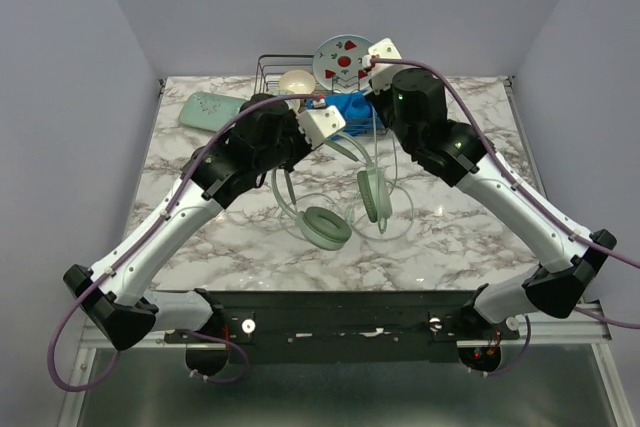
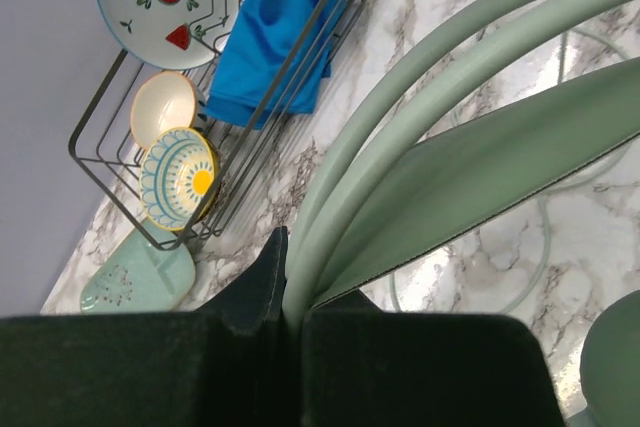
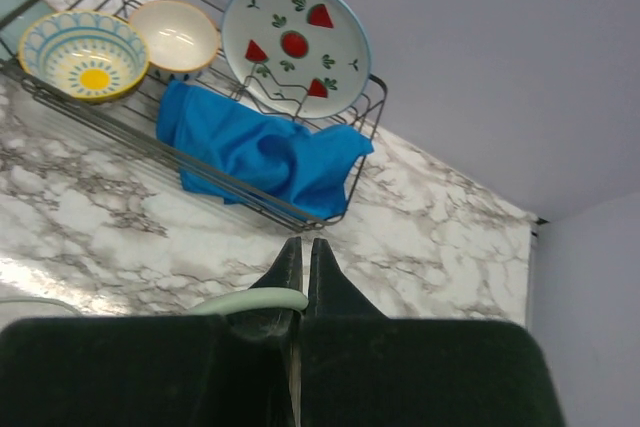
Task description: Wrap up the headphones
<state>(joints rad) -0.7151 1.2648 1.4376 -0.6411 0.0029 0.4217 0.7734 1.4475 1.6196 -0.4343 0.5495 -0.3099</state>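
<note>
Where the marble counter (image 1: 460, 237) is seen from above, the headphones (image 1: 372, 194) are found near its middle, between the two arms and in front of the wire rack (image 1: 268, 69). They are pale mint green throughout. One round padded ear cup (image 1: 326, 228) is hung in the air with its inner ring turned up, while the other is hung upright just beside it, to the right. The headband (image 2: 430, 117) is held clear of the surface: in the left wrist view it is seen as two slim rounded rails with a broader flat strap beneath, all arching away from the fingers (image 2: 262, 277). The left jaws are clenched on that headband, the rails being pinched between the two dark fingers. The thin pale cable (image 2: 548, 247) is spread in loose loops on the counter. The right jaws are clenched as well, with a slim mint-green strand (image 3: 250, 300) of the headphones nipped at their tips; whether band or cable is held there cannot be told. Behind, a plate (image 3: 295, 45) with red motifs is stood upright in the rack, a blue cloth (image 3: 265, 152) is draped over its wires, and a patterned bowl (image 3: 83, 54) and a cream bowl (image 3: 175, 35) are set beside it. A flat mint tray (image 1: 212, 110) is laid on the counter left of the rack
</note>
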